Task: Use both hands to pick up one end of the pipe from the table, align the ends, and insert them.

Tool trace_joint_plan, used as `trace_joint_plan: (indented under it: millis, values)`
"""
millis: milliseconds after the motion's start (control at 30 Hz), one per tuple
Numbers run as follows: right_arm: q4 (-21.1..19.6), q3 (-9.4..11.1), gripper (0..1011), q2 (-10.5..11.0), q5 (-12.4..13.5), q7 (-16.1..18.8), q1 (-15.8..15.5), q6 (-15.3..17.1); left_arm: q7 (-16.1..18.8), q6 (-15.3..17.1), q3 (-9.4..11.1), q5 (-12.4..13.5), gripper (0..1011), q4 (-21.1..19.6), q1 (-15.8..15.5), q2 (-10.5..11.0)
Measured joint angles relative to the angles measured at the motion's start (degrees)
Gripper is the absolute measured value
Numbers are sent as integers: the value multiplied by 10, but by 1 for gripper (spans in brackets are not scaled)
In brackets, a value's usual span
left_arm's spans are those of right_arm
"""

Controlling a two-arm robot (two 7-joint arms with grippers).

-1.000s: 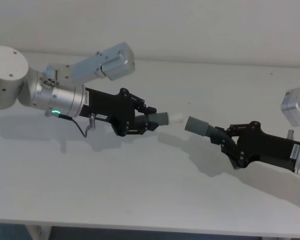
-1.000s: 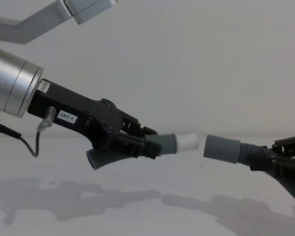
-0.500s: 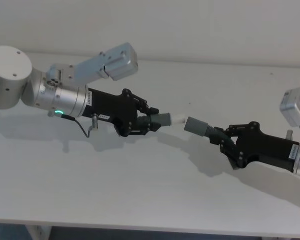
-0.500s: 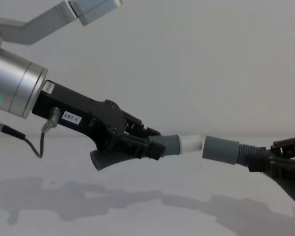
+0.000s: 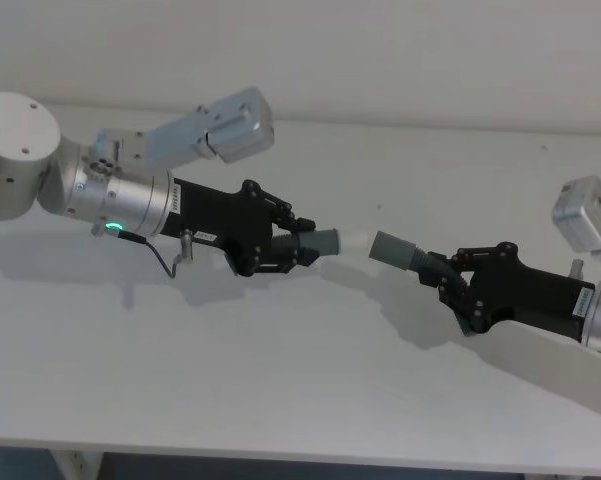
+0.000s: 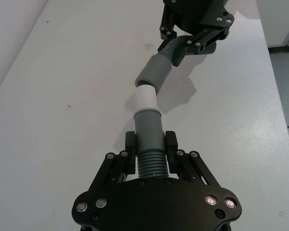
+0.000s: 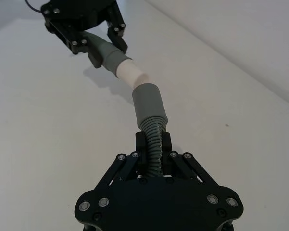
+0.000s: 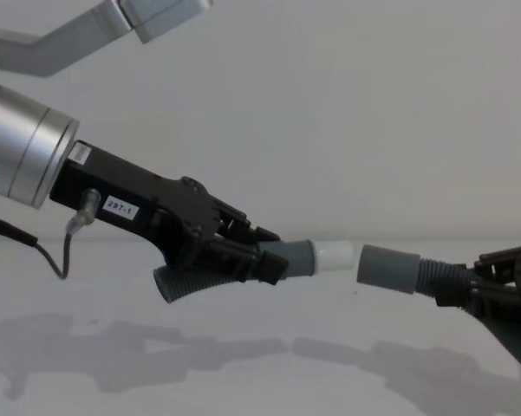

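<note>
Above the white table (image 5: 280, 390), my left gripper (image 5: 298, 246) was clamped on the corrugated hose piece (image 6: 149, 161) just behind its white-tipped cuff (image 5: 337, 240). My right gripper (image 5: 442, 278) pinched the other hose (image 7: 154, 144) behind the wide grey sleeve (image 5: 392, 249), just short of that tip. I judged both pieces light and bendy, so gripping close behind each stiff cuff suited insertion.

Right gripper (image 8: 468, 290) body cut off by chest view edge

Matt black plastic forms the left gripper (image 5: 302, 247) and right gripper (image 5: 442, 283), brushed silver metal the left wrist (image 8: 22, 156), while the ribbed dark-grey plastic hose pieces (image 6: 151, 163) end in a smooth white tip (image 6: 145, 99) and a smooth grey sleeve (image 7: 149, 107) above the matt white table (image 5: 280, 380).
</note>
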Motion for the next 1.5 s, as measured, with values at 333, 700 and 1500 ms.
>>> trace_joint_plan:
  millis: [333,700,1500]
  values:
    - [3,-6,162,-2,-3,-8,3,-2,3,6,4,-4,353,-7,0,7]
    - [5,-10,162,1,2,-10,5,-9,7,9,11,-3,353,-5,-6,9]
    - [11,-21,162,7,13,-7,11,-17,8,-1,29,-3,352,19,-28,-9]
